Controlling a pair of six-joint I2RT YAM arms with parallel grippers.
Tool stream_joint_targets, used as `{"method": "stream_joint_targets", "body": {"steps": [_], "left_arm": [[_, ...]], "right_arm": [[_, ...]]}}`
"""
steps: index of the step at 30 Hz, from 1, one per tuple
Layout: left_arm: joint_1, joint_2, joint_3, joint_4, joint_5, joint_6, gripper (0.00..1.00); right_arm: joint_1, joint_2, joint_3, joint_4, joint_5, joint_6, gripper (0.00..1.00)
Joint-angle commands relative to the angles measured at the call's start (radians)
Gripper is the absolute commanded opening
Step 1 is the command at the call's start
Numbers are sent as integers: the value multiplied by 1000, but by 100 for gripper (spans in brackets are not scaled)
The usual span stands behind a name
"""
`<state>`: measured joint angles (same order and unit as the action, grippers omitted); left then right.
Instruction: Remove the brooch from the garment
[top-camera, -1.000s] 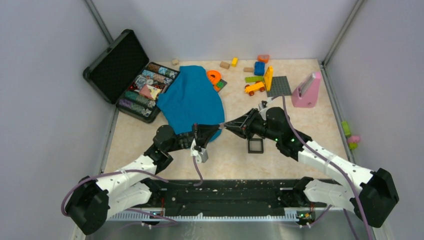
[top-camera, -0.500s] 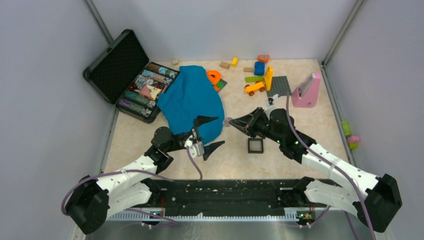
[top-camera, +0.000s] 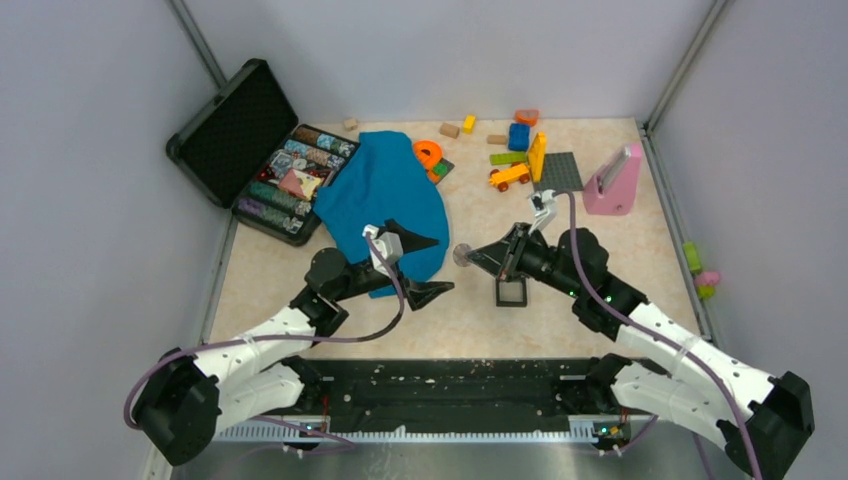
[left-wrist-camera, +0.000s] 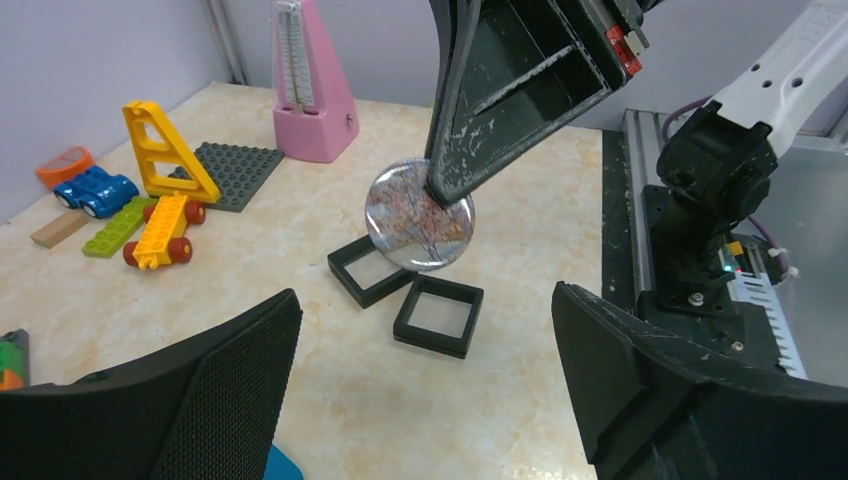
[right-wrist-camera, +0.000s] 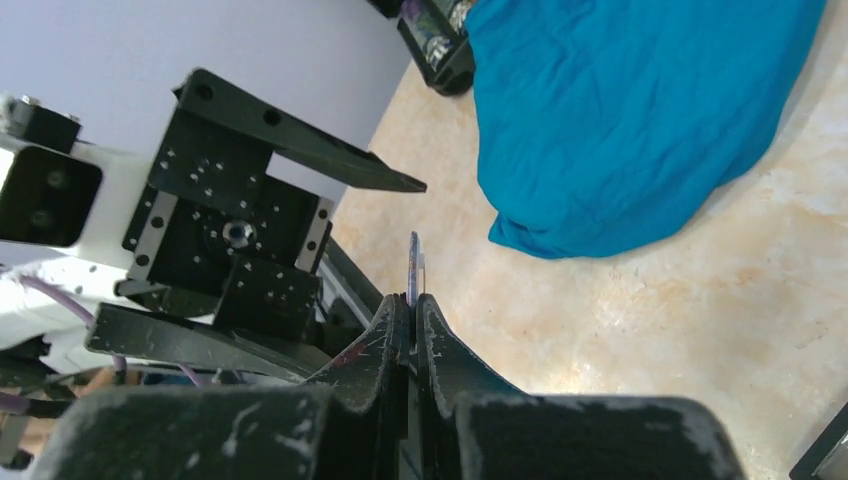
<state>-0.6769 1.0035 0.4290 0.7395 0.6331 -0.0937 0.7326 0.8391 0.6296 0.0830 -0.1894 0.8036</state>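
The brooch (top-camera: 462, 254) is a small round disc with a mottled pinkish picture (left-wrist-camera: 420, 217), held in the air apart from the blue garment (top-camera: 385, 205). My right gripper (top-camera: 472, 255) is shut on its edge. In the right wrist view the brooch (right-wrist-camera: 414, 265) shows edge-on between the closed fingertips of my right gripper (right-wrist-camera: 412, 305), with the garment (right-wrist-camera: 630, 120) lying beyond. My left gripper (top-camera: 425, 267) stands wide open and holds nothing, just left of the brooch at the garment's near edge. Its fingers (left-wrist-camera: 200, 390) frame the brooch and the table beyond.
Two black square frames (left-wrist-camera: 438, 315) lie on the table below the brooch. An open black case (top-camera: 290, 178) sits at the back left. Toy blocks (top-camera: 515, 150), a grey baseplate (top-camera: 557, 172) and a pink metronome (top-camera: 612, 180) stand at the back right.
My left gripper opened and let go of the garment's edge. My right gripper drew back to the right with the brooch, which now hangs free of the cloth.
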Motion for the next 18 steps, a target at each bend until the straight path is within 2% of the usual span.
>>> {"method": "stream_joint_targets", "body": {"steps": [1,5,9,18], "left_arm": [[-3,-35,-20,0,-18,128,99],[-16,-32,-29,-51,25,299,99],[-25,-48,-91,9,50,402,99],[-24,-65,-136,80,71,419,96]], "right_arm": [[8,53,55,-13,-127,-86,0],[8,111,67,18,-214,-50,0],[7,146,56,81,-268,25,0],[7,188,12,225,-326,159,0]]}}
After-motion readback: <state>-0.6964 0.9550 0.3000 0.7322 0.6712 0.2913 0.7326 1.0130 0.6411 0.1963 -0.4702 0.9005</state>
